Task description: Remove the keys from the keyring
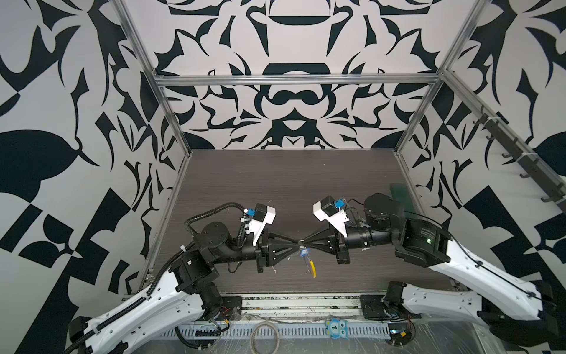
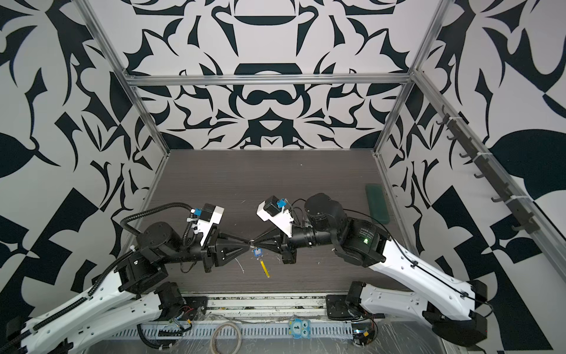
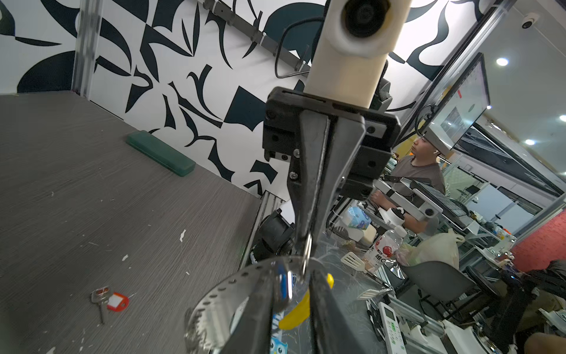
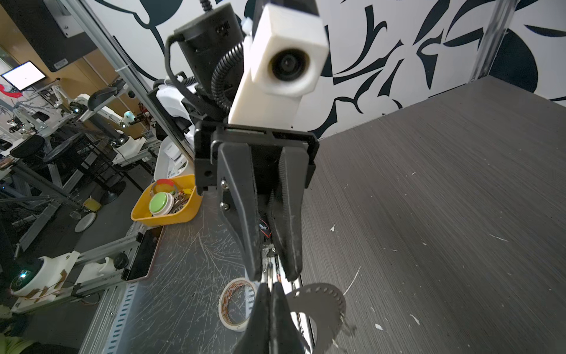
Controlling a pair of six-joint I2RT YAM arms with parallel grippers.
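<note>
Your left hand [image 1: 296, 242] reaches in from the left with its jaws a little apart. They straddle the small metal ring [image 1: 301, 243] without a clear grip. The blue key [image 1: 303, 252] hangs just below that ring, and the keyring [image 3: 220, 294] with its yellow section [image 1: 311, 266] trails toward the near edge. Your right hand [image 1: 306, 241] meets the left tip to tip, clamped on the same ring. Both hands lie along one left-right line, so any pull apart likely runs along it. The red key [image 3: 118, 302] lies loose on the bench [image 1: 275, 184].
</note>
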